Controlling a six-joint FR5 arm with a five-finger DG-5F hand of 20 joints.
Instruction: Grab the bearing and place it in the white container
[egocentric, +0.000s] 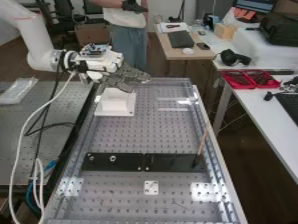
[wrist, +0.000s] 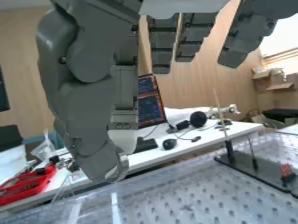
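Note:
In the high view the hand (egocentric: 123, 77) is over the far left part of the bench, its fingers straight and holding nothing that I can see. Just below it stands the white container (egocentric: 118, 106), partly hidden by the hand. A small silvery round piece (egocentric: 113, 159), perhaps the bearing, is on the left part of a black plate (egocentric: 176, 162), much nearer the camera than the hand. In the wrist view the hand (wrist: 90, 85) has its thumb and fingers extended and apart; the black plate (wrist: 256, 172) lies beyond them on the perforated bench.
A thin stick (egocentric: 201, 142) rises from the black plate's right end. Raised metal rails (egocentric: 211, 145) edge the perforated bench (egocentric: 140, 132). On the side table at the right are a red tray (egocentric: 249, 80) and other items. Loose cables (egocentric: 25, 135) hang from the arm at the left.

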